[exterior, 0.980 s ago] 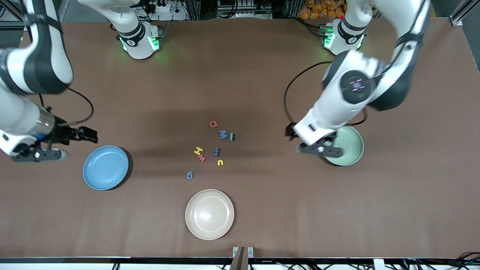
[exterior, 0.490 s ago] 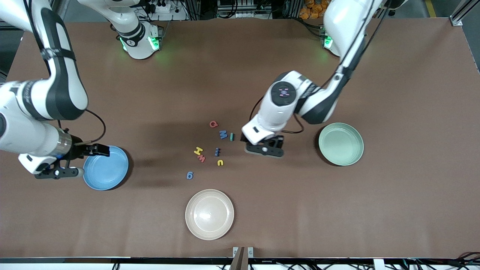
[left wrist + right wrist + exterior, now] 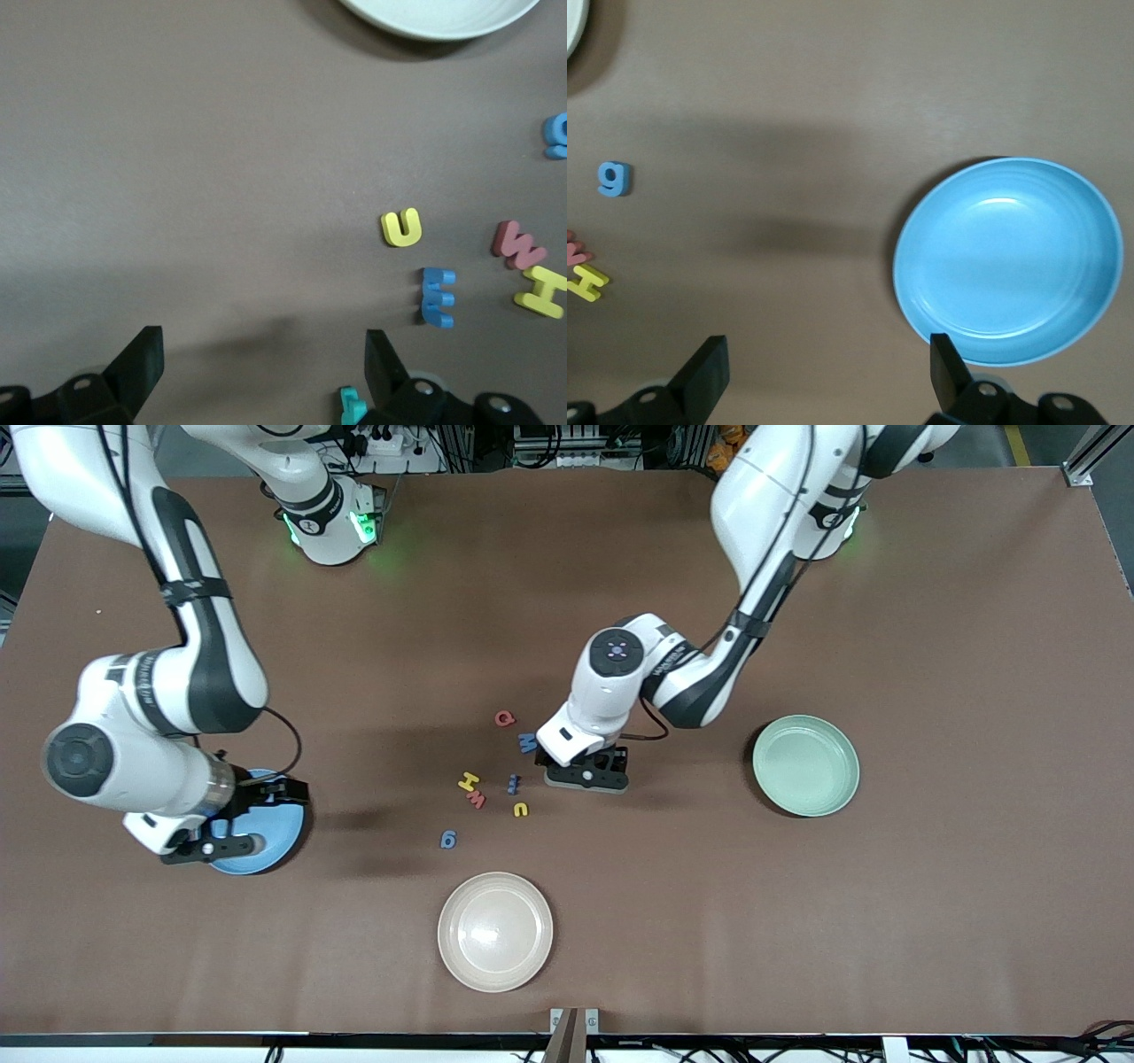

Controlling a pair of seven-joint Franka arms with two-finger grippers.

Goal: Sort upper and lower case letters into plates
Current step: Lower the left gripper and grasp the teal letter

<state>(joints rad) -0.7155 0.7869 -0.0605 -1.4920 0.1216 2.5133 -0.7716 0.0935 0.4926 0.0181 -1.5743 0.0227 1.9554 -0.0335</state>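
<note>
Letters, apparently 8 counting a teal piece half hidden at the edge of the left wrist view, loose in a small cluster mid-table, none in a plate yet: red Q and blue M farthest from the front camera, then yellow H, red w, a blue ridged piece and yellow u, with blue g nearest and a little apart. Flat, thick-cut, matte, foam-like by the look, tiny against any plate. Blue plate toward the right arm's end, mint green plate toward the left arm's end, both round, shallow, smooth and empty; cream plate nearest the camera, outside the sorting. Brown matte table beneath. Step in hand, by judgement: first pick, approach phase. Left gripper low over the cluster's edge beside the blue M, jaws spread wide, nothing between them. Right gripper over the blue plate's rim, jaws likewise spread and bare. Next move likely: centring over 1 letter, descending to the tabletop, pinching its thin edges without nudging neighbours.
</note>
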